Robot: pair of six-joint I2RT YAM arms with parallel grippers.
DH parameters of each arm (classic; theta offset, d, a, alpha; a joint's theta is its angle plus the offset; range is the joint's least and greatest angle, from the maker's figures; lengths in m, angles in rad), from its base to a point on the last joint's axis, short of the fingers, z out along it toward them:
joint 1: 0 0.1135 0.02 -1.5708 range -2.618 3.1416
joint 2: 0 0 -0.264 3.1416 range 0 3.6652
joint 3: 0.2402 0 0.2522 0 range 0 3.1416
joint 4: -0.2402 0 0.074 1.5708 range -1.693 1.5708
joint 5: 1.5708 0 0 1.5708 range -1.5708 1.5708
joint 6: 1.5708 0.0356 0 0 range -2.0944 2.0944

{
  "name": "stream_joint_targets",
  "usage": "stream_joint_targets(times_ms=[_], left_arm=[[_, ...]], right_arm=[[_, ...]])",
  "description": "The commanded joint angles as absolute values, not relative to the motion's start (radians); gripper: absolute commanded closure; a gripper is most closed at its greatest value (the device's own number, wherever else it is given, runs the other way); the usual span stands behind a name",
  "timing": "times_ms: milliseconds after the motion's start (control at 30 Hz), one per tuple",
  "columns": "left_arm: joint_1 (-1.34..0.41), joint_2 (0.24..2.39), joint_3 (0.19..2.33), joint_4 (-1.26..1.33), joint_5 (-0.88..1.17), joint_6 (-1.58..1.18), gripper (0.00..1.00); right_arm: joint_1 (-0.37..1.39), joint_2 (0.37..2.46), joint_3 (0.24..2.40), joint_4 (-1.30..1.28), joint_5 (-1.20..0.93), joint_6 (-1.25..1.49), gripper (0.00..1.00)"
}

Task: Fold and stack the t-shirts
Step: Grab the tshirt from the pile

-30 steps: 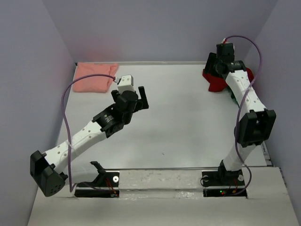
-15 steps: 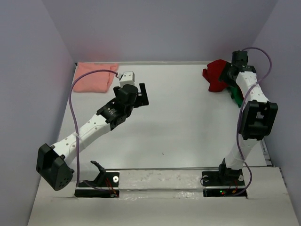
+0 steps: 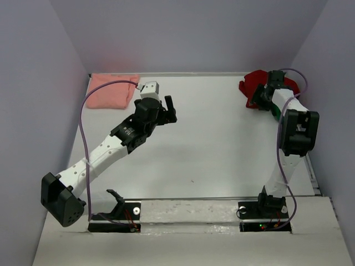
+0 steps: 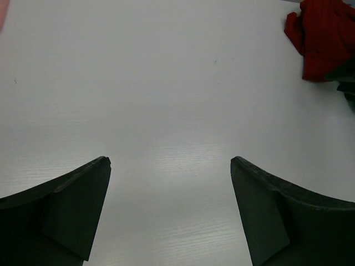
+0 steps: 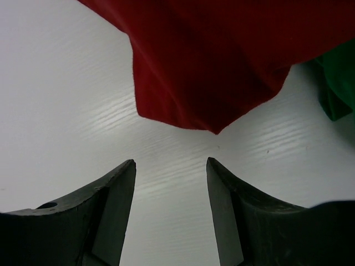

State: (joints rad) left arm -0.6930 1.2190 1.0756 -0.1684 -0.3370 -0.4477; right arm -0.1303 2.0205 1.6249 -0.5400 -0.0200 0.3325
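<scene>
The pale pink t-shirt lies well off to the left of the left gripper, which hangs wide open and empty over the bare surface. The right gripper sits low, jaws parted with nothing between them, the crumpled dark red t-shirt just ahead of its fingertips and the green t-shirt further to its right. I'd say it should ease forward until one red edge sits between the jaws before closing, keeping clear of the green cloth.

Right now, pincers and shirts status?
Left pincer open, empty. Right pincer open, facing crumpled dark red cloth t-shirt; bright green cloth t-shirt beside it. Nothing between.
</scene>
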Motion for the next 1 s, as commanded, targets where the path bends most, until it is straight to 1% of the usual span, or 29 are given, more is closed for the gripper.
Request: stream_joint_targets(times_ms=[0, 267, 500, 667, 800, 900, 933, 967], left_arm=[[-0.689, 1.18, 1.129, -0.163, -0.327, -0.419, 0.01], [-0.689, 1.201, 1.134, -0.149, -0.305, -0.405, 0.01], [-0.689, 1.224, 1.126, -0.137, -0.304, -0.402, 0.01], [-0.687, 1.229, 1.14, -0.15, -0.308, -0.394, 0.01], [-0.686, 1.221, 1.144, -0.158, -0.314, -0.388, 0.01], [-0.683, 1.22, 1.144, -0.155, -0.313, -0.385, 0.01], [-0.681, 1.22, 1.143, -0.155, -0.311, -0.388, 0.01], [-0.681, 1.221, 1.143, -0.153, -0.308, -0.39, 0.01]], right_arm=[[-0.146, 2.036, 1.689, -0.494, -0.029, 0.334, 0.4], [-0.181, 2.054, 1.739, -0.512, -0.012, 0.311, 0.39], [-0.192, 2.137, 1.844, -0.545, -0.031, 0.304, 0.38], [-0.192, 2.212, 1.922, -0.557, -0.057, 0.299, 0.41], [-0.192, 2.22, 1.927, -0.557, -0.063, 0.304, 0.4], [-0.192, 2.23, 1.94, -0.555, -0.067, 0.299, 0.41], [-0.192, 2.23, 1.944, -0.557, -0.074, 0.299, 0.55], [-0.192, 2.23, 1.942, -0.557, -0.081, 0.302, 0.67]])
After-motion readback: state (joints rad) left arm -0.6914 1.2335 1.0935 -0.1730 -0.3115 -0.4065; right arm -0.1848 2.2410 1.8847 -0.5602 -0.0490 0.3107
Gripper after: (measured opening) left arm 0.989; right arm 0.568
